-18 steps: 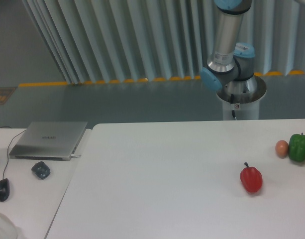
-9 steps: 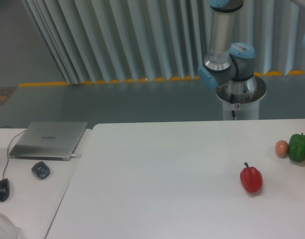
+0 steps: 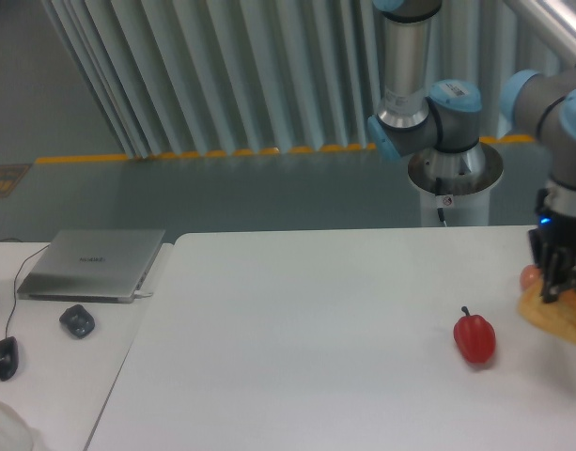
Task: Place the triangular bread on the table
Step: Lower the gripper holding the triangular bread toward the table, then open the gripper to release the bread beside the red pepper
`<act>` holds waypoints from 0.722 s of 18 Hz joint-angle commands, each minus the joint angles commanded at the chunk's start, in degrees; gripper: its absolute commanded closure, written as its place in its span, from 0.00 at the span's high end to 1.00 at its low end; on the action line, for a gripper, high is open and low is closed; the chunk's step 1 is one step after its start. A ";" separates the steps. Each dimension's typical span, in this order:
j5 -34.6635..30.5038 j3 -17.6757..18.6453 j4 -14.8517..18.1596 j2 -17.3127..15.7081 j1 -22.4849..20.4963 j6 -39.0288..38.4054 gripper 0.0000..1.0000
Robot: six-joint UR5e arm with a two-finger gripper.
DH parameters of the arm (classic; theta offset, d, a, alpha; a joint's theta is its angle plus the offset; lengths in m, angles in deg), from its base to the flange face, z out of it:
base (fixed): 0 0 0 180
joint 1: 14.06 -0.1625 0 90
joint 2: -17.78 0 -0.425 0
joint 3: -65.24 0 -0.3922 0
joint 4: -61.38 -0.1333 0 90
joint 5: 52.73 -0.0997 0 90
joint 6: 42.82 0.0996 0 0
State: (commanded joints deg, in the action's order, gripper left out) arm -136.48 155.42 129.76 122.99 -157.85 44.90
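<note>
The gripper (image 3: 557,282) has its dark fingers clamped on the top of the triangular bread (image 3: 556,316), a golden-orange wedge that hangs from the jaws at the far right edge of the view, well above the table (image 3: 297,348); its underside is clear of the white surface, though part of the wedge runs out of frame. This is new: half a second ago only the arm's upper joints showed behind the table, and neither the gripper nor the bread was in sight. The arm has swung in from the right and come over the spot where the green pepper stood, so that pepper is now hidden behind the wrist and the bread, and most of the small brown egg (image 3: 529,277) shows just left of the fingers. The red bell pepper (image 3: 474,338) sits where it was, a little apart to the left of the bread. For the task, this reads as the carry still under way: the bread is well above the tabletop and moving sideways, so what remains is probably the rest of the carry, a descent and a release. The crowding is the risk, as the wedge could nudge the egg or the hidden pepper when it lands.
</note>
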 joint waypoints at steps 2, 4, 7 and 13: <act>-0.80 0.61 -0.35 0.09 0.00 -0.09 0.00; -0.71 0.70 -0.35 0.00 0.00 0.00 0.16; -0.71 0.79 -1.05 0.00 0.00 0.00 1.00; -0.80 1.06 -0.88 -0.26 0.00 0.61 1.00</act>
State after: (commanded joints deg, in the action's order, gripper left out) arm -137.28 156.47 128.88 122.73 -157.85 45.51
